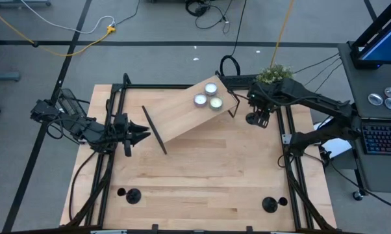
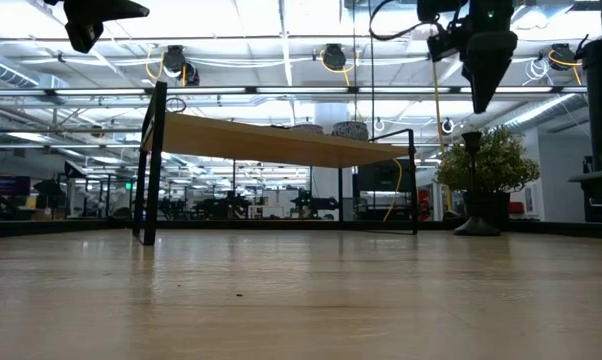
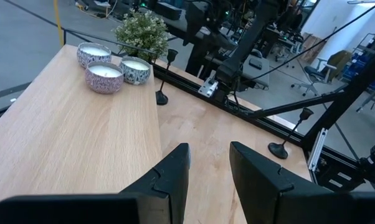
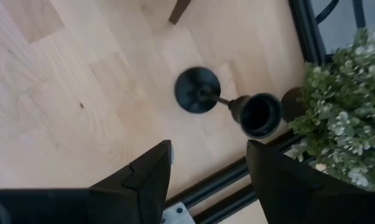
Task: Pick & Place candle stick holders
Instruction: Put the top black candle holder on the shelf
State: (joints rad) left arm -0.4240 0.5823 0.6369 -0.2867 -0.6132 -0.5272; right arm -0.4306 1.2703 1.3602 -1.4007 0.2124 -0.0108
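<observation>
A: So, how far along is it?

B: Early, I'd judge. The raised light-wood shelf on thin black legs point(image 1: 186, 110) carries only three silvery tealight candles point(image 1: 208, 95); no holder stands on it.

A: And the holders?

B: One matte black candle stick holder point(image 4: 203, 93) stands on the wooden table point(image 1: 208, 182) at about two o'clock, beside the small green plant point(image 1: 274, 73). The right gripper point(image 4: 206, 171) hovers directly above it, fingers spread, empty. Two more sit near the front edge, at seven point(image 1: 132, 194) and five o'clock point(image 1: 269, 205).

A: The left arm?

B: The left gripper point(image 3: 206, 165) waits at nine o'clock, fingers parted, holding nothing.
</observation>
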